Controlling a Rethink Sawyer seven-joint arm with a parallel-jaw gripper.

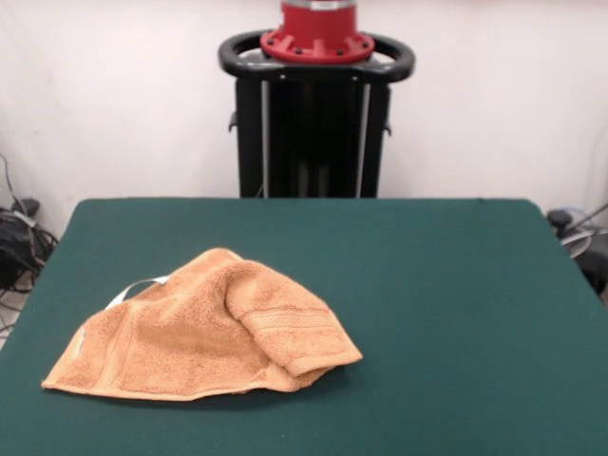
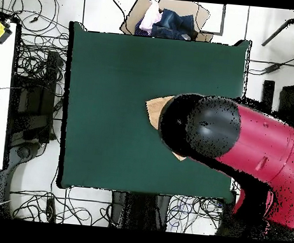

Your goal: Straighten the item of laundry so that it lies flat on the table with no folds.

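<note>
Open table (image 1: 456, 285) beside towel (image 1: 209, 332)

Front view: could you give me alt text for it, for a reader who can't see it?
A rumpled orange-tan towel lies folded over itself on the near left part of a dark green table. Behind the table stands the robot's black pedestal with a red base on top; no arm reaches down.

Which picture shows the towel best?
The front view: the whole towel shows there, crumpled with a corner folded over. In the overhead view the arm covers nearly all of it; only small tan bits peek out.
</note>
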